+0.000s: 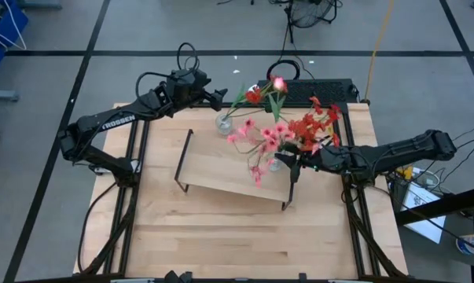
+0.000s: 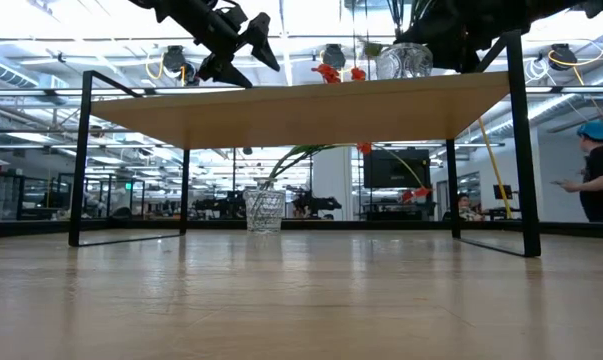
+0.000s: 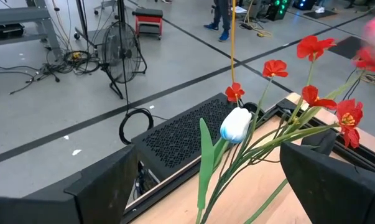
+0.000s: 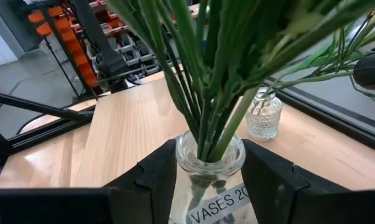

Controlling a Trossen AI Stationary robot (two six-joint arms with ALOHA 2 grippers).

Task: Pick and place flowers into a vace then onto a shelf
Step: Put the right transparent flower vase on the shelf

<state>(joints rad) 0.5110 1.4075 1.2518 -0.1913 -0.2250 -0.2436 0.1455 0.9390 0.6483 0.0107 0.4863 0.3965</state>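
A clear glass vase (image 4: 209,165) labelled "VASES" holds a bunch of green stems with red and pink blossoms (image 1: 288,134). It stands upright at the right end of the light-wood shelf (image 1: 221,169), with my right gripper (image 1: 290,163) shut on it. A second, smaller ribbed glass vase (image 1: 223,123) stands on the table behind the shelf. It carries leaning stems with red blossoms and a white-blue tulip bud (image 3: 237,123). My left gripper (image 1: 218,99) is open and hovers above and just beyond that small vase, touching nothing. My right gripper pinches the labelled vase at its neck (image 4: 187,149), one finger (image 4: 153,177) on each side, just below the rim. The fingers come in level from the table's right side. The vase is upright with its base (image 2: 405,72) at the shelf's top; whether it rests there I cannot tell.
A black perforated box (image 1: 315,90) lies along the table's far edge, with cables behind it. The shelf's thin black end frames (image 2: 84,160) stand on the tabletop. Bare wood lies in front of the shelf. A person (image 2: 601,170) stands in the room beyond.
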